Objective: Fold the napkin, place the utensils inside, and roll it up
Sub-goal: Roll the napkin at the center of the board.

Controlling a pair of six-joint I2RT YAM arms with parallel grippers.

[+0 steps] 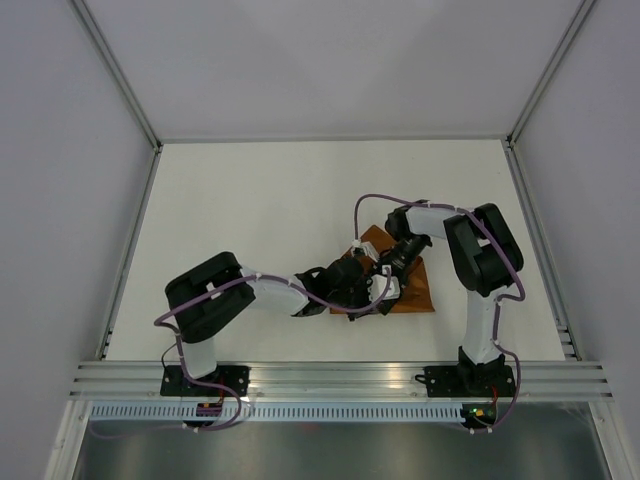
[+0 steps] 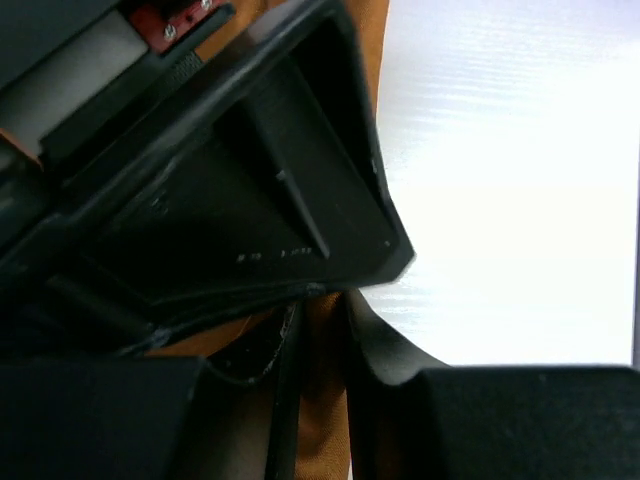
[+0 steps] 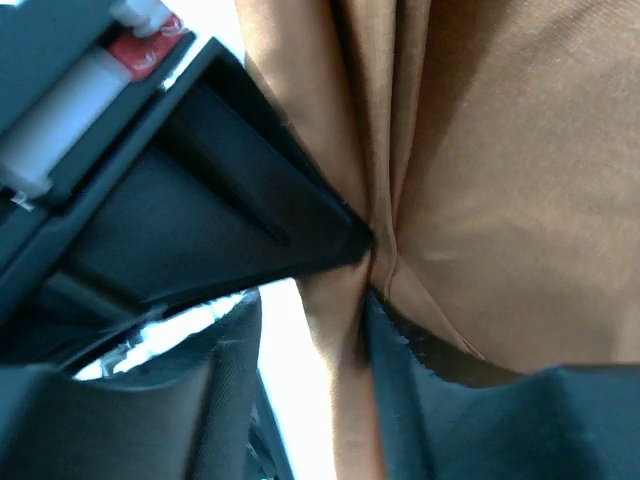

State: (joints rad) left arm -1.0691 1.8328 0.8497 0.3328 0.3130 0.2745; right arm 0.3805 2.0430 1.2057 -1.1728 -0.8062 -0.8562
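Overhead view of a white worktop (image 1: pixel 250 200) with an orange-brown napkin (image 1: pixel 414 288) lying just right of centre, at about 4 o'clock from the worktop's middle. The cloth shows as a rough triangle: one corner points to 12 o'clock and its long edge runs along the 6 o'clock side. Both robot arms meet over the napkin's 9 o'clock half and hide much of it. The left arm reaches in from 8 o'clock and the right arm bends down onto the cloth from 1 o'clock. In the left wrist view, the left claw (image 2: pixel 322 340) is narrow. A strip of napkin (image 2: pixel 325 420) fills the slim gap between its two black fingers, so it is pinching the cloth, and the right arm's black finger crowds the frame above it. In the right wrist view, the napkin (image 3: pixel 500 180) is gathered into a raised ridge running from 12 to 6 o'clock. The right claw (image 3: pixel 310 310) is partly open around that ridge. The fold touches one finger (image 3: pixel 400 345), while a sliver of white worktop shows beside the other finger. It is not clamping the fabric.
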